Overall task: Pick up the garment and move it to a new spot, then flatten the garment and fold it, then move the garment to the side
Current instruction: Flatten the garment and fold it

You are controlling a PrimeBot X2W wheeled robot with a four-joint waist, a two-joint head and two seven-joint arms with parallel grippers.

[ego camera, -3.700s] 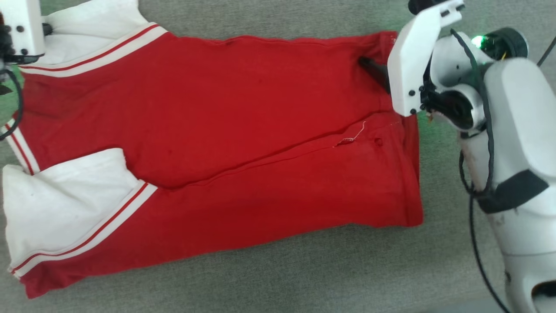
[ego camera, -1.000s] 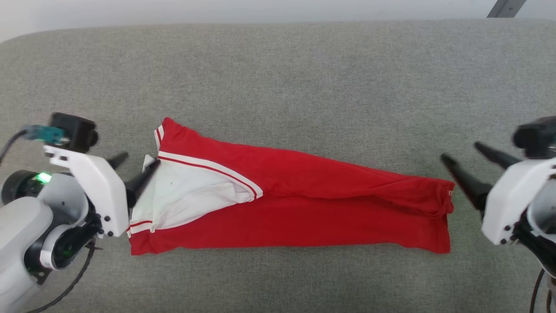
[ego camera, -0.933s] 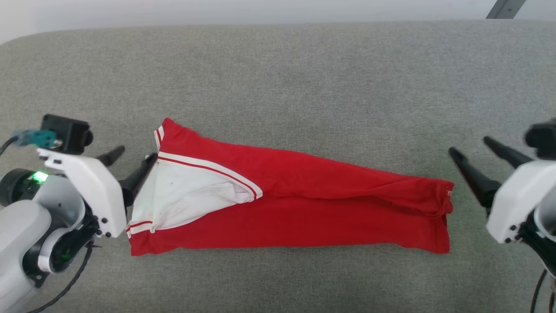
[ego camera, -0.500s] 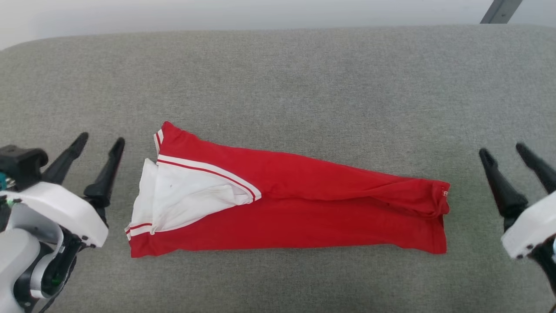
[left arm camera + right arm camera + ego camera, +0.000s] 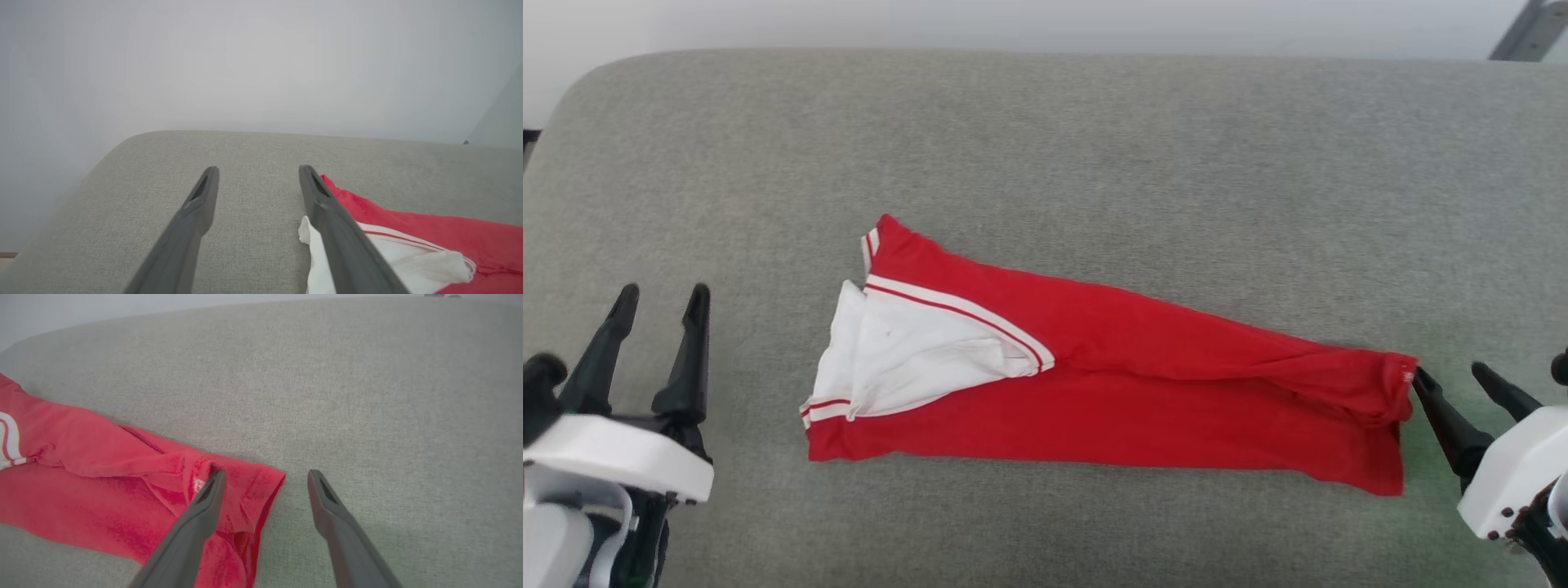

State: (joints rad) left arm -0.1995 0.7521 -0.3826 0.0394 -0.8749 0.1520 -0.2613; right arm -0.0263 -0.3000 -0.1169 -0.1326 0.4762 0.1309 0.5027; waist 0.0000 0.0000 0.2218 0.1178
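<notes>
The garment [image 5: 1176,400] lies folded lengthwise into a long red strip across the grey cushion, with a white sleeve [image 5: 915,359] and striped trim at its left end. My left gripper [image 5: 663,292] stands open at the lower left, well clear of the sleeve end. In the left wrist view the left gripper [image 5: 258,169] holds nothing, and the garment [image 5: 429,228] lies to the right of its fingers. My right gripper [image 5: 1450,373] is open beside the hem. In the right wrist view the right gripper [image 5: 266,473] straddles the hem corner of the garment [image 5: 102,477], its left finger over the cloth.
The grey fabric cushion [image 5: 1045,163] stretches wide behind and in front of the garment. Its rounded corner is at the far left, with a pale wall behind. A grey metal bar [image 5: 1523,33] shows at the top right.
The head view has pulled back and shifted. My left gripper has drawn away from the sleeve end towards the lower left. The garment lies as it did a second ago.
</notes>
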